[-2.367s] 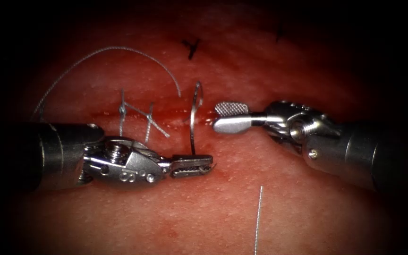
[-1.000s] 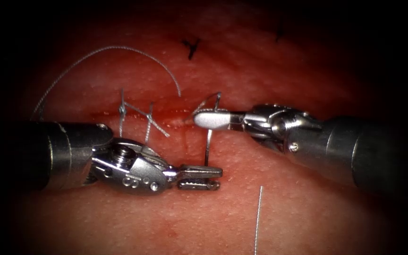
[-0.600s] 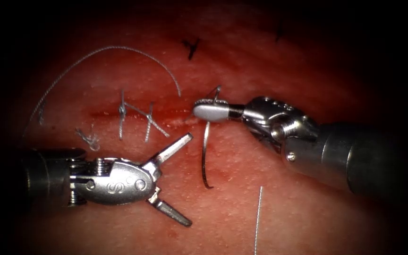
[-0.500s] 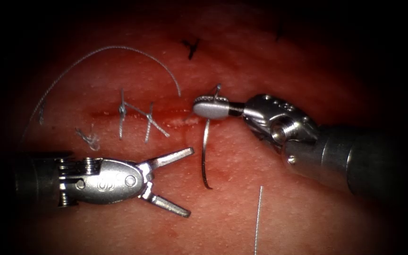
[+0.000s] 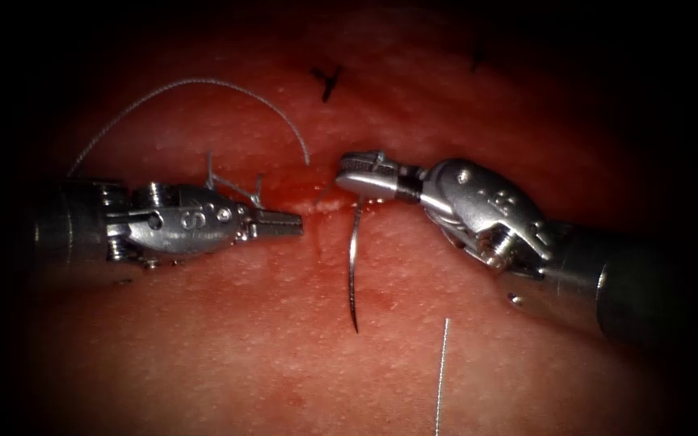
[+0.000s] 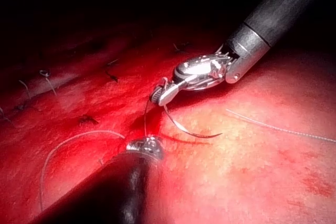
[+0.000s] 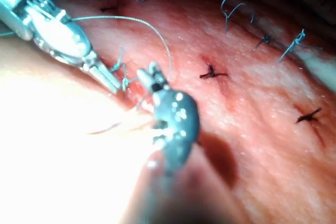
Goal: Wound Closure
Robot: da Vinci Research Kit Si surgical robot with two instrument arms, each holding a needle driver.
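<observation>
- Centrally, the right end effector (image 5: 359, 172) is clamped on the needle (image 5: 353, 266) close to its thread end, just right of the cut (image 5: 317, 206); the left wrist view shows the same grip (image 6: 160, 94).
- From that grip the needle hangs free of the tissue (image 5: 284, 355): its long axis runs down the endoscope view, across the cut's lower lip, and its point ends well below the cut, clear of the surface as far as can be judged.
- Opposite, the left end effector (image 5: 288, 225) has its jaws closed on nothing, tip aimed rightward along the cut and lying beside the tied stitches (image 5: 232, 190).
- The needle shaft lies just right of the left tip, so the left arm is the nearer free tool.
- The thread (image 5: 195, 85) arcs over the upper tissue; a loose thread end (image 5: 442, 371) lies lower right.
</observation>
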